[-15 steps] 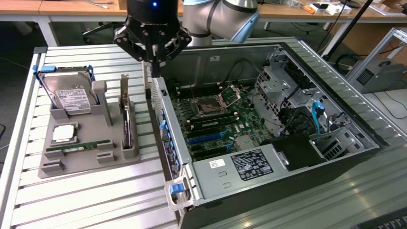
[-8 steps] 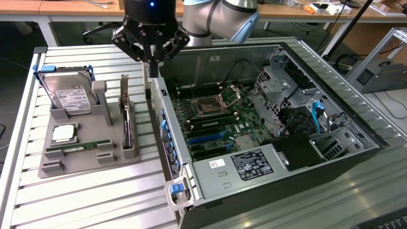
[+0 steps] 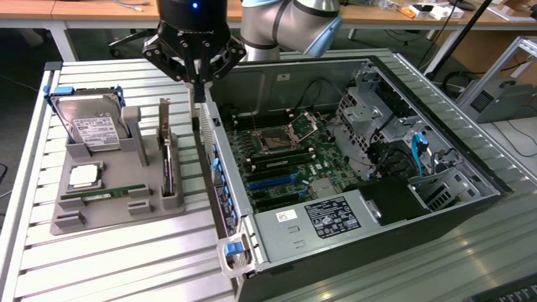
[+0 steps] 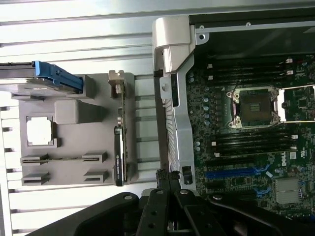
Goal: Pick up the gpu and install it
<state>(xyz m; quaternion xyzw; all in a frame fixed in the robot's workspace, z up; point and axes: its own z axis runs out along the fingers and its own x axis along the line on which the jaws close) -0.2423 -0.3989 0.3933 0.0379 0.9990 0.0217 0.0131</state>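
The end effector (image 3: 200, 85) hung clenched on nothing above the side wall of the open computer case (image 3: 277, 238). The gpu (image 3: 165, 154) stood on edge in a grey holder (image 3: 117, 211) just beside that wall. Case and holder sat on a slatted pale table (image 3: 109, 264), with wooden desks (image 3: 84, 11) beyond the case; the arm's upper part was cut off, and the gpu's lower edge was hidden in its slot.

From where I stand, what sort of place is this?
Probably a robotics lab testing computer assembly: a robot arm by an open computer case, a grey tray holding the gpu and a hard drive, office desks behind.
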